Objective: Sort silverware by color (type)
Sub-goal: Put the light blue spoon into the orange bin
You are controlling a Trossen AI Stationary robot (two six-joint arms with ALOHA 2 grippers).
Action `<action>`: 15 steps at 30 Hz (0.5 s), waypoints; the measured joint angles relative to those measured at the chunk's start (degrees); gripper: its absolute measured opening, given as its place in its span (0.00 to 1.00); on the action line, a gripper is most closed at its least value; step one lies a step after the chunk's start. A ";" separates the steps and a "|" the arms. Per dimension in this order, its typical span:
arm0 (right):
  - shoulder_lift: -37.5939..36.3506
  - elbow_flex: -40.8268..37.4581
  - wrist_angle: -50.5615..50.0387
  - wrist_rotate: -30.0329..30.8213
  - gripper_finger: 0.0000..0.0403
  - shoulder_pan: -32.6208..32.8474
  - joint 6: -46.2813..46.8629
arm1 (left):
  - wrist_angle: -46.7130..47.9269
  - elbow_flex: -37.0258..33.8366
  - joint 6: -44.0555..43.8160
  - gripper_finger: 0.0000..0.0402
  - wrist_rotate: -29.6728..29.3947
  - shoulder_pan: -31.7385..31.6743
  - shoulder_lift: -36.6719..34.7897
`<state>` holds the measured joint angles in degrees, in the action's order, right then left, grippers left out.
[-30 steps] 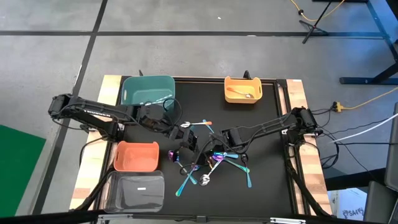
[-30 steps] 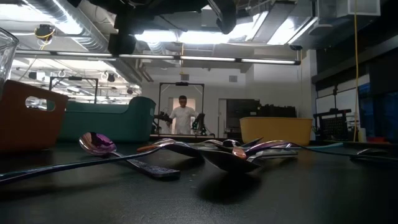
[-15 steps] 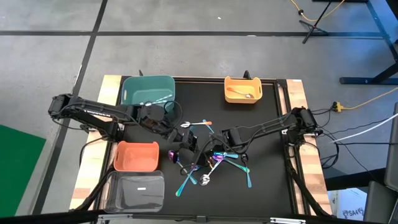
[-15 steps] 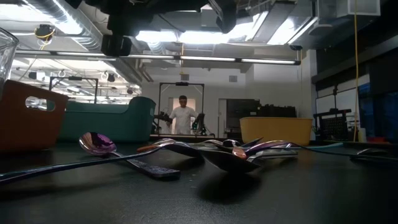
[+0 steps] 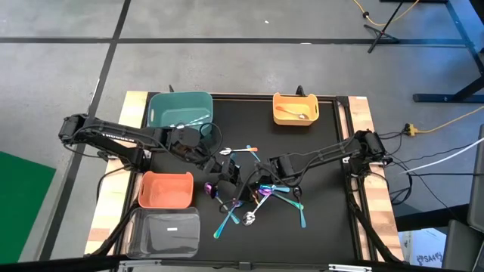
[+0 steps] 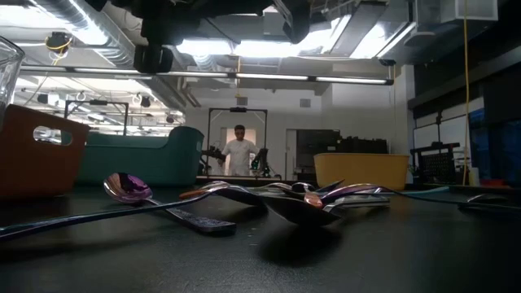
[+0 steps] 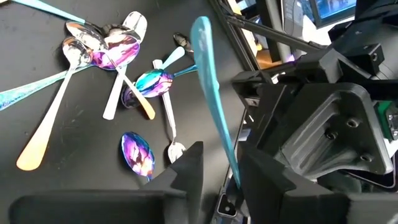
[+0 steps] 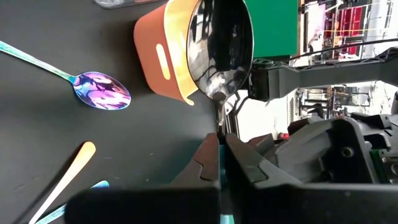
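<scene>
Left gripper (image 7: 217, 180), mid-table, is still open around a teal spoon (image 7: 208, 93); its lower handle is hidden between the jaws. Right gripper (image 8: 221, 158), jaws pressed together, holds the same spoon (image 8: 221, 46), its bowl silver. Remaining spoons (image 5: 261, 198) lie heaped mid-table.

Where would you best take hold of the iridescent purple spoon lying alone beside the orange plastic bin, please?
By the slim handle behind the bowl, from straight above, jaws straddling it: the iridescent purple spoon lies flat with bare black mat either side.
</scene>
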<state>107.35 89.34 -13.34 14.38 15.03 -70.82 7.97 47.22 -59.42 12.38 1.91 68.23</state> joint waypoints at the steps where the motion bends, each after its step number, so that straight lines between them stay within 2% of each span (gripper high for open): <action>1: 0.00 0.00 0.00 -0.06 0.00 0.00 0.00 | -0.02 0.00 0.00 0.21 0.00 0.00 0.00; 15: 0.07 -0.02 -0.13 -0.01 0.00 -0.07 -0.05 | -1.38 0.04 0.00 0.01 -0.02 0.00 0.00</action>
<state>107.42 89.32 -13.47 14.37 14.96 -70.87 6.59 47.27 -59.42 12.36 1.91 68.23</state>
